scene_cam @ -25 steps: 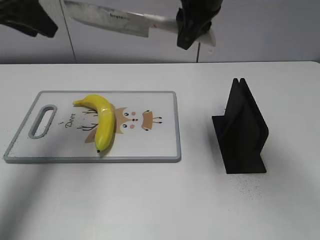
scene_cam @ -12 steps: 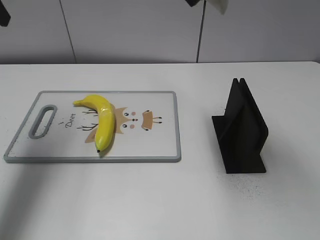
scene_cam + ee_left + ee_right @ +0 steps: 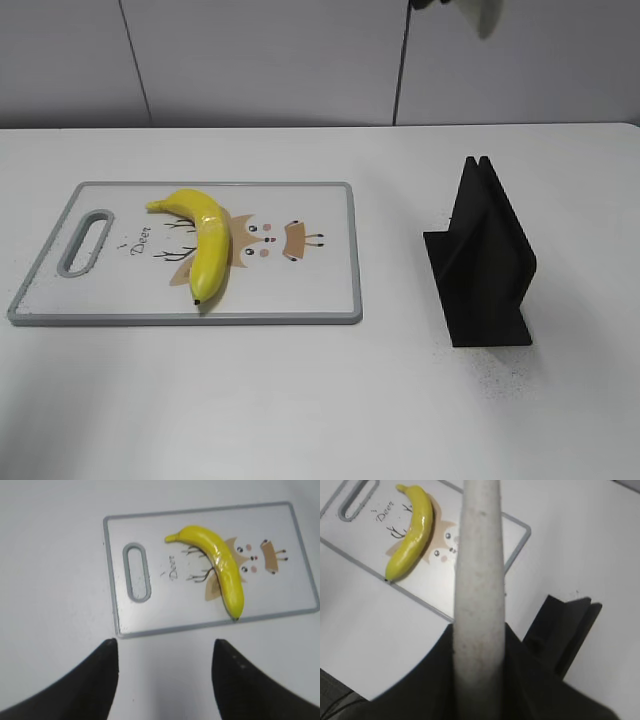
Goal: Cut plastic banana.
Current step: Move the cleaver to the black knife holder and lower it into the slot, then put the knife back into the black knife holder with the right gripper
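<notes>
The plastic banana (image 3: pixel 205 245) lies whole on the white cutting board (image 3: pixel 320 290), stem toward the handle hole. It also shows in the left wrist view (image 3: pixel 220 567) and the right wrist view (image 3: pixel 412 530). My left gripper (image 3: pixel 164 645) is open and empty, high above the table just off the board's (image 3: pixel 150 615) near edge. My right gripper (image 3: pixel 479 642) is shut on the knife's white handle (image 3: pixel 479 555), high above the board (image 3: pixel 362 542). Only the handle's end (image 3: pixel 487 15) shows at the top of the exterior view; the blade is hidden.
A black knife stand (image 3: pixel 485 265) stands on the white table to the right of the board, and it also shows in the right wrist view (image 3: pixel 565 625). A grey wall runs behind the table.
My right gripper has risen with the knife and shifted right, so the blade has left the top of the exterior view. The left arm has also left that view. The banana has not moved.
</notes>
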